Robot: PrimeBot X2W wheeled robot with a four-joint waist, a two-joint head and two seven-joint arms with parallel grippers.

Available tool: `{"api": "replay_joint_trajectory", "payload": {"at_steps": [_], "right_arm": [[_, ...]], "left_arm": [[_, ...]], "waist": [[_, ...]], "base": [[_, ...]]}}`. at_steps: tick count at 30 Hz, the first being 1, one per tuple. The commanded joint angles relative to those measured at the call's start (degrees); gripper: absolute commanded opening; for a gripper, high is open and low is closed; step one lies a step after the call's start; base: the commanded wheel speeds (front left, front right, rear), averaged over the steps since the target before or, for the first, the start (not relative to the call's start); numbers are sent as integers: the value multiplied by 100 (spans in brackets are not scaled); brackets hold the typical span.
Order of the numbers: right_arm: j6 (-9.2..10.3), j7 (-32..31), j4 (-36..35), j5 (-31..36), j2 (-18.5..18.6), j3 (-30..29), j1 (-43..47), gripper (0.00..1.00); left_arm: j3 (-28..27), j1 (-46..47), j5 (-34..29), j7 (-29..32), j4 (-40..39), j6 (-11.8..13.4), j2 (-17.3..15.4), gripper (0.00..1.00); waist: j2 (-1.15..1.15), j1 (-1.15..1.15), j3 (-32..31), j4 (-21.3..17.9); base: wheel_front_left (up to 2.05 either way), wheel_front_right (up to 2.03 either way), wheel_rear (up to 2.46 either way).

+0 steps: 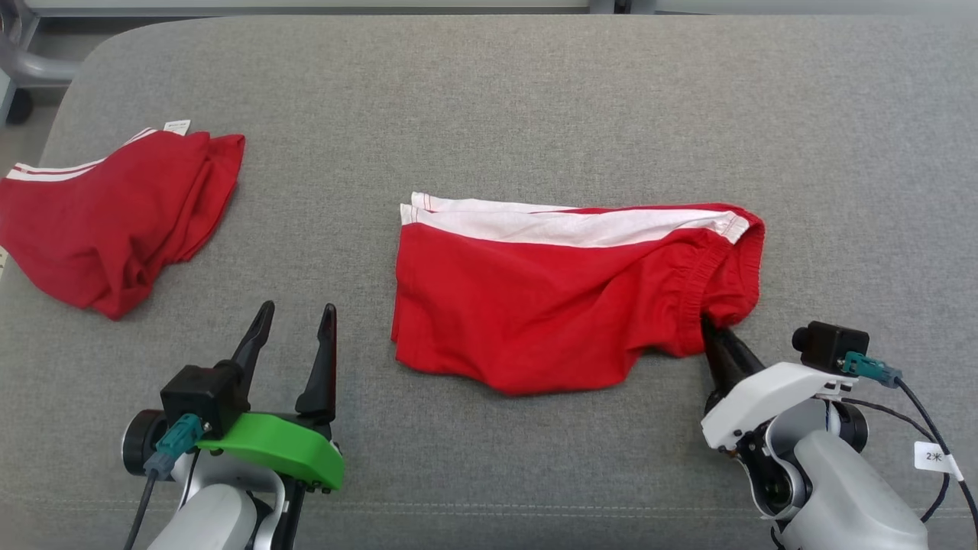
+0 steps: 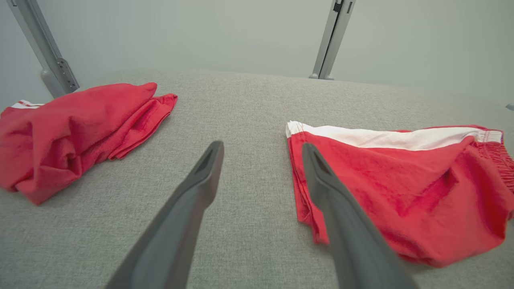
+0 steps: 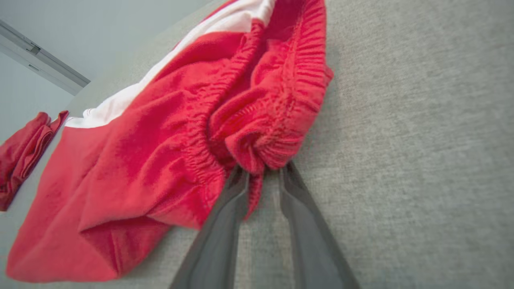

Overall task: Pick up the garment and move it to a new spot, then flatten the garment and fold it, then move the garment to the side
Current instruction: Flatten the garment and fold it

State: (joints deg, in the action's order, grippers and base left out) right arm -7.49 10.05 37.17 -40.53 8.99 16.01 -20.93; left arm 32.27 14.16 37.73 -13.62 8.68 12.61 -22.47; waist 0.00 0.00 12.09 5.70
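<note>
Red cotton shorts with white side stripe (image 1: 535, 305), elastic waistband (image 3: 281, 132) pinched in right gripper (image 3: 263, 170), left gripper (image 1: 298, 307) spread and empty: shallow single-point bite may slip, or bunch the cloth, on lifting.

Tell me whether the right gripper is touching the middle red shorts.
Touching. In the right wrist view, the right gripper pinches the bunched waistband of the shorts.

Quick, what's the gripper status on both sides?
Left gripper: open, holding nothing.
Right gripper: closed on the red shorts at the waistband.
</note>
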Motion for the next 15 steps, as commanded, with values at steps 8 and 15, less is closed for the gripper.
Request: {"api": "replay_joint_trajectory", "payload": {"at_steps": [8,15], "right_arm": [[3,344,-197,-538,467,-104,297,0],[3,464,-290,-622,811,-511,664,0]], "left_arm": [[-42,65,-31,-54,16,37,-47,100],[-104,-66,25,-57,6,97,-99,100]], "waist": [[0,0,-7,-146],[0,0,-137,-302]], "base": [[0,0,0],[0,0,0]]}}
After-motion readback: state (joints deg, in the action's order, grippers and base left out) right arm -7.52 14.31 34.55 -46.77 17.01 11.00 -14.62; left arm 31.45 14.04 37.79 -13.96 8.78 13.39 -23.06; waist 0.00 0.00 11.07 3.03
